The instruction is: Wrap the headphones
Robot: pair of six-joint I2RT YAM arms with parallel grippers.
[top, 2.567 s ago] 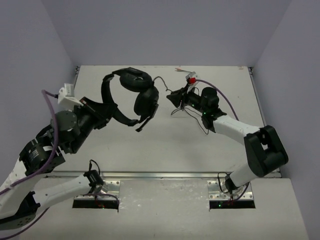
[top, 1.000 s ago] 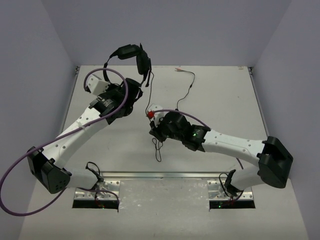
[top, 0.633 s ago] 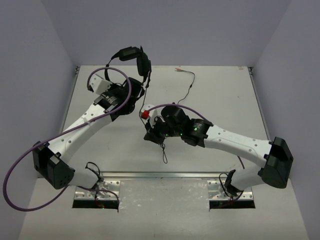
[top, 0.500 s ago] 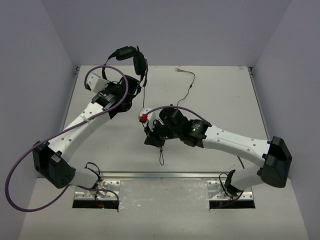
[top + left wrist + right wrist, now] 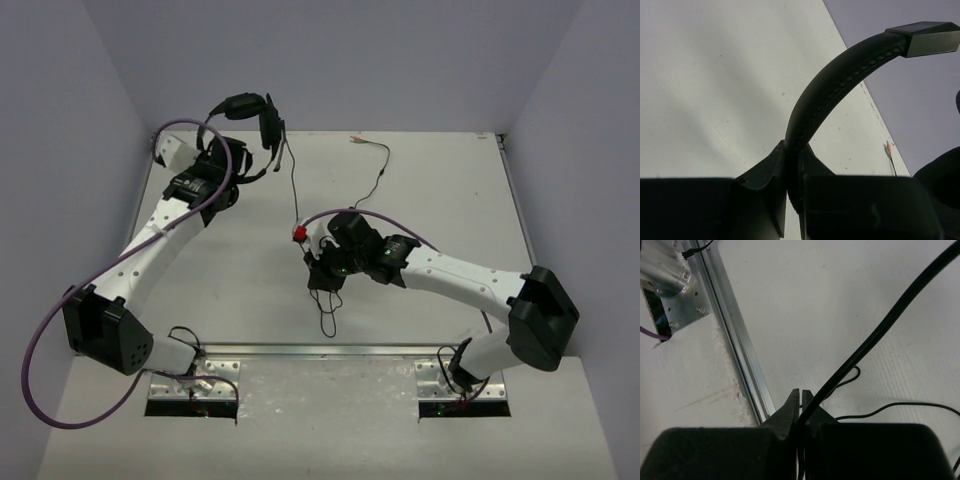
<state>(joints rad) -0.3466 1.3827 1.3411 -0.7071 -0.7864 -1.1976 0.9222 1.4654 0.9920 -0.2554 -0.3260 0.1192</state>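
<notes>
Clamping my left gripper (image 5: 792, 170) on the stiff headband (image 5: 840, 85), I am holding the headphones (image 5: 252, 112) at upper left. My right gripper (image 5: 800, 396) is pinching their thin cable (image 5: 880, 330) near centre, which looks limp and likely slippery.

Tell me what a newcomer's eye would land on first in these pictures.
First come the black headphones, raised at the far left corner with the headband clamped in the left gripper. Next is the thin black cable, which runs from them down to the middle of the table. There the right gripper is shut on it, with loose loops trailing nearby and the plugs lying at the far edge.
</notes>
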